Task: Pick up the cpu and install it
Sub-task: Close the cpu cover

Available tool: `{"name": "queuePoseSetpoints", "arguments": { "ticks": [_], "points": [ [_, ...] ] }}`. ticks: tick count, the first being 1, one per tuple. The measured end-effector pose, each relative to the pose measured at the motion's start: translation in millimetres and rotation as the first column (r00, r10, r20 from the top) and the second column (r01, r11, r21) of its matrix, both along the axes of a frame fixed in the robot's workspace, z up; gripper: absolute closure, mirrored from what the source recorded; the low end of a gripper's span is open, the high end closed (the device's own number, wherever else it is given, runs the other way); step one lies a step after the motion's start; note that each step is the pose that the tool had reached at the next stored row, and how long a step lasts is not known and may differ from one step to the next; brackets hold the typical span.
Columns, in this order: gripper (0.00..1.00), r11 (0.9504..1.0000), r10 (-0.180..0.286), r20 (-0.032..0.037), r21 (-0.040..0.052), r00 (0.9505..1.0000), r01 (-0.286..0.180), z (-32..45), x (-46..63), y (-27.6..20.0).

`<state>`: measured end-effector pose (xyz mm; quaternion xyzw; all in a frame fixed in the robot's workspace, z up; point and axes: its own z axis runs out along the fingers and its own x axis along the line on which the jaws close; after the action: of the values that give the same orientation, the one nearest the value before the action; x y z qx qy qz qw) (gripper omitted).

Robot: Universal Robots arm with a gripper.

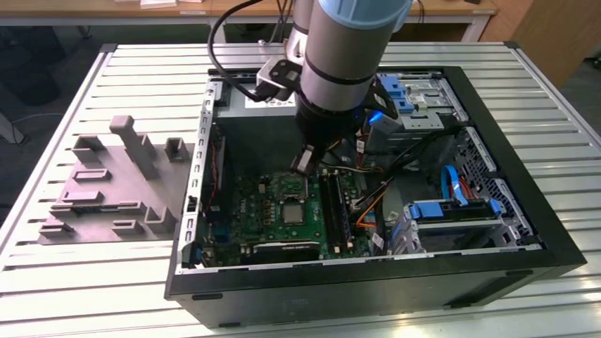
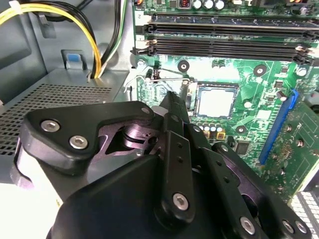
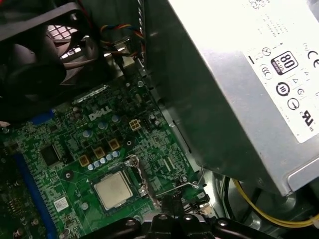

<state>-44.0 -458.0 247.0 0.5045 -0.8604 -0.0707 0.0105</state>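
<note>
You see the chip point(image 3: 113, 190) already lying flat in its socket on the green board point(image 3: 65, 149) inside the case point(image 1: 526, 232). Your hand point(image 2: 172, 107) hangs above, beside the socket; its gripper is shut on nothing.

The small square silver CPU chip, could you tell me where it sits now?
The small square silver CPU chip lies flat in its socket on the green motherboard, seen in both wrist views, beside the wire lever.

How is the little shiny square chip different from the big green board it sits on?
The cpu is small, square and pale silver; the motherboard is far bigger and green. The cpu's top is smooth and bare, while the motherboard is crowded with small parts and slots. Both lie flat inside the computer case.
</note>
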Motion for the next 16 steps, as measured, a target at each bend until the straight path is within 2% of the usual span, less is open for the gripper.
{"name": "queuePoseSetpoints", "arguments": {
  "ticks": [3,8,16],
  "points": [
    [0.89,1.0000,0.005,-0.0001,-0.0012,1.0000,-0.005,0.0,-0.2,-1.0],
    [0.89,0.9999,0.012,0.0000,-0.0089,0.9999,-0.012,-0.1,-0.5,-1.7],
    [0.89,0.9991,0.022,-0.0005,-0.0360,0.9998,-0.022,0.0,-0.9,-1.8]
  ]
}}
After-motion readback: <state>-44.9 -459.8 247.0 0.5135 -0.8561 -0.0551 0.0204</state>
